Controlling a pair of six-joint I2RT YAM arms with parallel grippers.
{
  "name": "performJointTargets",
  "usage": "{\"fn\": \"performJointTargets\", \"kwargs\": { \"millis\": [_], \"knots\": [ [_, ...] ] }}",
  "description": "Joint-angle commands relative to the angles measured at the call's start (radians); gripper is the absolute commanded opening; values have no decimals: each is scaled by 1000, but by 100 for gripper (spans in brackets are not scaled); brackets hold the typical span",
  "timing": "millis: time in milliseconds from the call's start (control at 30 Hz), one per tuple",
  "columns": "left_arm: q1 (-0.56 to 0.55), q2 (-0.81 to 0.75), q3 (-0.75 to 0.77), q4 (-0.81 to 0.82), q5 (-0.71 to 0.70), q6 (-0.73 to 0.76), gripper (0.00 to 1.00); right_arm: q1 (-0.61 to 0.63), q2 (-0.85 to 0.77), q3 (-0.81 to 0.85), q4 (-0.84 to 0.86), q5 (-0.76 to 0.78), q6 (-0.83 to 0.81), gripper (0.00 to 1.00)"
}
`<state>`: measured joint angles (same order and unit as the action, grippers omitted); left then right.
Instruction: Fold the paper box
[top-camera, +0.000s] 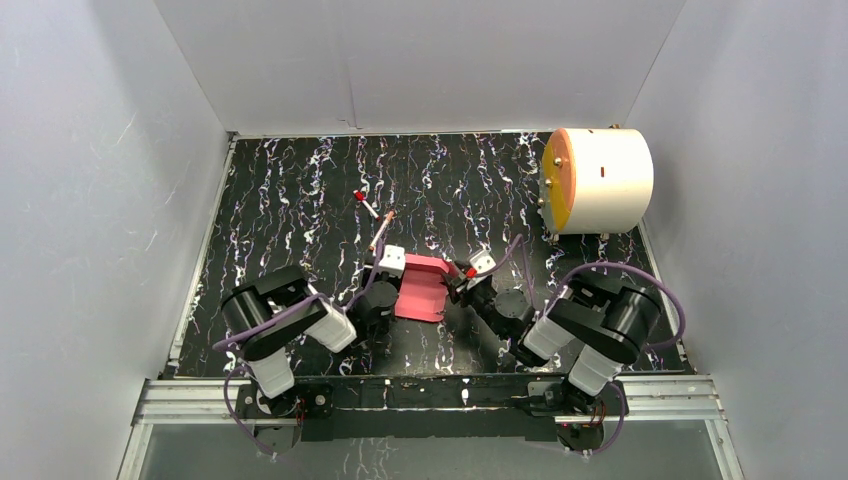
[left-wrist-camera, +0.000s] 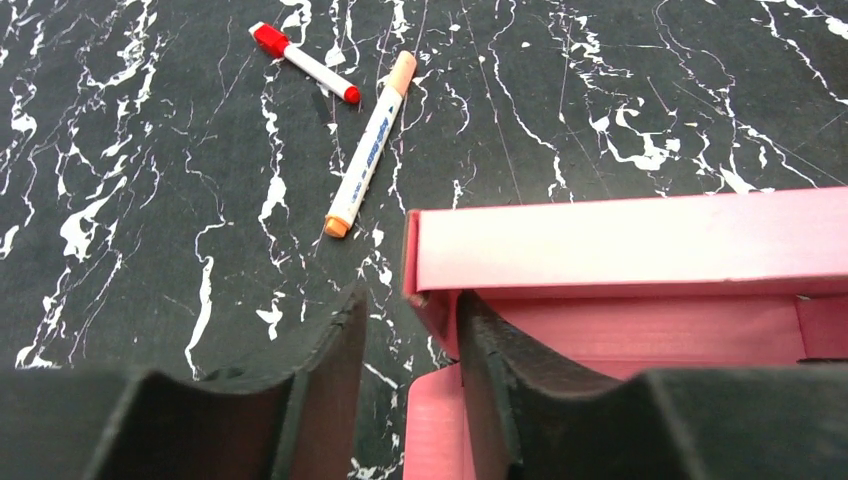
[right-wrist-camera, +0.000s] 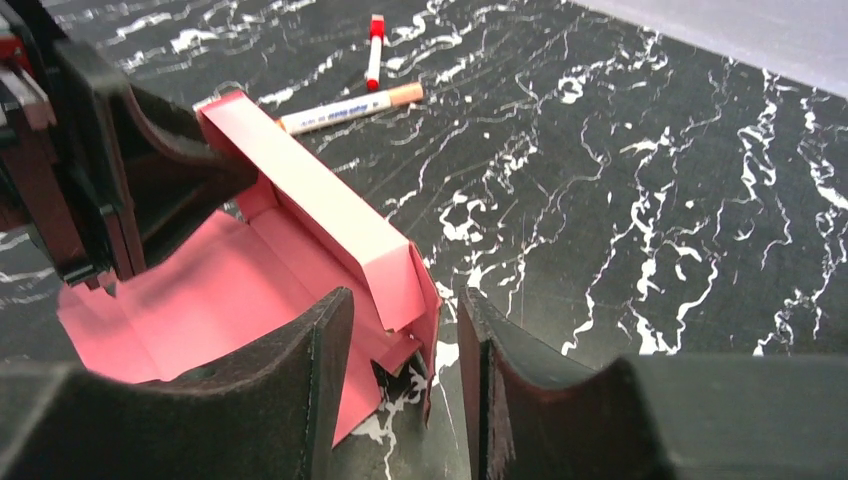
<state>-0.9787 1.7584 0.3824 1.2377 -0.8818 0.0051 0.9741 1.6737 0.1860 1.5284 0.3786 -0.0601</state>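
The red-pink paper box (top-camera: 422, 290) lies partly folded between my two grippers, its far long wall standing up and its base flat on the table. In the left wrist view the far wall (left-wrist-camera: 640, 240) runs across, and my left gripper (left-wrist-camera: 412, 305) is open, its fingers either side of the box's left end wall. My left gripper also shows in the top view (top-camera: 388, 285). In the right wrist view my right gripper (right-wrist-camera: 408, 300) is open, and the box's right end flap (right-wrist-camera: 428, 300) stands loose between its fingers. It shows in the top view too (top-camera: 458, 288).
A red-capped pen (top-camera: 363, 203) and an orange-capped marker (top-camera: 380, 230) lie just beyond the box; both show in the left wrist view, pen (left-wrist-camera: 305, 62) and marker (left-wrist-camera: 367, 155). A big white cylinder with an orange face (top-camera: 598, 180) stands at the back right. White walls enclose the black marbled table.
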Motion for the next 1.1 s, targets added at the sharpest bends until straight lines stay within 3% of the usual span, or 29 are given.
{"fn": "performJointTargets", "kwargs": {
  "millis": [0,133,267,433,667,800,1067],
  "knots": [
    [3,-105,-50,-31,2,-39,42,7,-88,-12,63,-1,-10,52],
    [3,-228,-84,-124,4,-98,51,8,-163,-19,-24,-1,-4,56],
    [2,-395,-78,-365,47,-237,55,6,-265,-22,-145,-15,-1,60],
    [6,-594,-29,-740,161,-432,59,-12,-406,16,-381,-56,33,62],
    [11,-699,65,-984,394,-710,69,-102,-503,60,-614,-169,127,62],
    [12,-693,115,-1001,483,-813,75,-181,-507,48,-642,-263,186,60],
    [12,-576,118,-771,611,-928,76,-308,-475,7,-581,-400,271,58]
  ]
}}
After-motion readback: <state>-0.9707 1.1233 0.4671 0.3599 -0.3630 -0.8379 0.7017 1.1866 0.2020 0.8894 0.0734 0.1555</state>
